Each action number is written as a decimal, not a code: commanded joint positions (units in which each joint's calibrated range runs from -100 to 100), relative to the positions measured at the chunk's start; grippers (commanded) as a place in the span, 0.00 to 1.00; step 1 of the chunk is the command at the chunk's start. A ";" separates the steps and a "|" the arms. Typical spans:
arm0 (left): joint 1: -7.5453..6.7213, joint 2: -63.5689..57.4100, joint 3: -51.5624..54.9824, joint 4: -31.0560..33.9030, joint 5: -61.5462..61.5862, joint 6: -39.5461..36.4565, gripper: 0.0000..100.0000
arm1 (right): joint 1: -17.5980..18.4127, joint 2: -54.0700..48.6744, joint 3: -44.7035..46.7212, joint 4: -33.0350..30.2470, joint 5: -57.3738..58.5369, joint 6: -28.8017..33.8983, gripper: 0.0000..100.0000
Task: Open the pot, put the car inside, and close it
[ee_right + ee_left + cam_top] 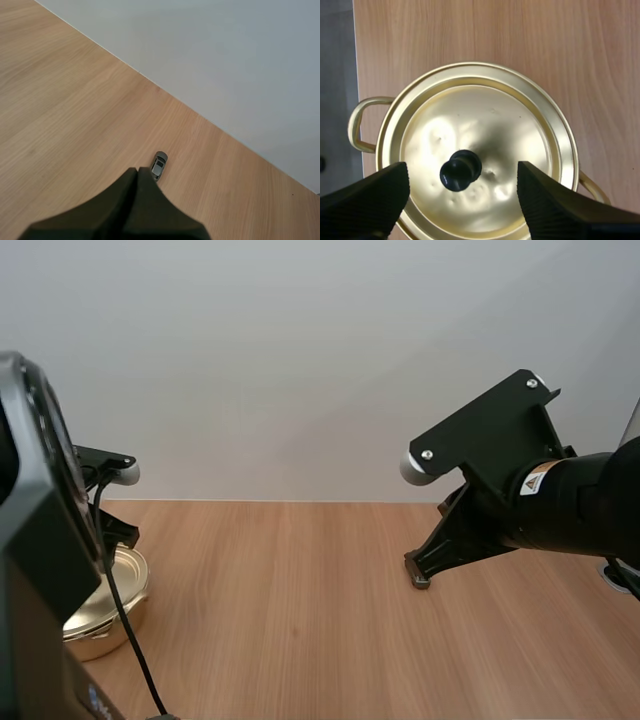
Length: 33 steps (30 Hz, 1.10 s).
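Step 1, lid [490, 125] still on: the left gripper [462, 171], spread over the knob [460, 170] of the pot [112, 612] at the left edge of the surface [300, 630], must drop and pinch; the right gripper [137, 173], pressed together, hangs high above what seems the car [159, 165].

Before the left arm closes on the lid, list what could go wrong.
1. The round golden metal pot stands at the wooden table's edge, one loop handle reaching past it. A crooked pull on the black knob of its lid by the open left gripper might tip it off.
2. The right gripper is shut, high above the small grey toy car. Coming down like that would probably push the car away.
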 commanded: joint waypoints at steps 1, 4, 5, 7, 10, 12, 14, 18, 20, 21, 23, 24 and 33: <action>-0.01 0.50 -0.13 0.01 -1.29 -0.05 1.00 | -0.01 0.00 0.08 -0.03 0.26 -0.03 0.00; -0.01 2.22 -0.13 0.52 -2.16 -0.05 1.00 | -0.01 0.00 0.08 -0.03 0.45 -0.03 0.00; -0.01 2.81 -0.13 0.77 -2.15 -0.05 1.00 | -0.01 0.00 0.08 -0.03 0.63 -0.03 0.00; -0.01 3.85 -0.13 1.47 -2.15 -0.14 1.00 | -0.01 0.00 0.08 -0.03 0.63 -0.03 0.00; -0.01 5.34 -0.13 2.03 -2.71 -0.54 1.00 | -0.01 0.00 0.08 -0.03 0.63 -0.03 0.00; -0.01 5.80 -0.29 2.37 -2.85 -0.62 1.00 | -0.01 0.00 0.08 -0.03 0.80 -0.03 0.00; -0.01 5.82 -0.29 3.12 -3.39 -0.79 0.96 | -0.01 0.00 0.08 -0.03 0.80 -0.03 0.00; 0.08 5.82 -0.29 3.75 -3.52 -0.79 0.60 | -0.01 0.00 0.08 -0.03 0.80 -0.03 0.00; 0.08 5.82 -0.29 3.75 -3.52 -0.97 0.35 | -0.01 0.00 0.08 -0.03 0.80 -0.03 0.00; 0.08 5.82 -0.29 3.75 -3.52 -1.22 0.22 | -0.01 0.00 0.08 -0.03 0.80 -0.03 0.00; 0.08 5.82 -0.29 3.57 -3.36 -1.21 0.00 | -0.01 0.00 0.08 -0.03 0.96 -0.03 0.00; 0.08 5.82 -0.29 3.48 -3.36 -1.21 0.00 | -0.01 0.00 0.08 -0.03 1.15 -0.03 0.00; 0.08 5.82 -1.79 -0.85 1.44 0.74 0.00 | -0.01 0.00 0.08 -0.03 0.37 -0.03 0.00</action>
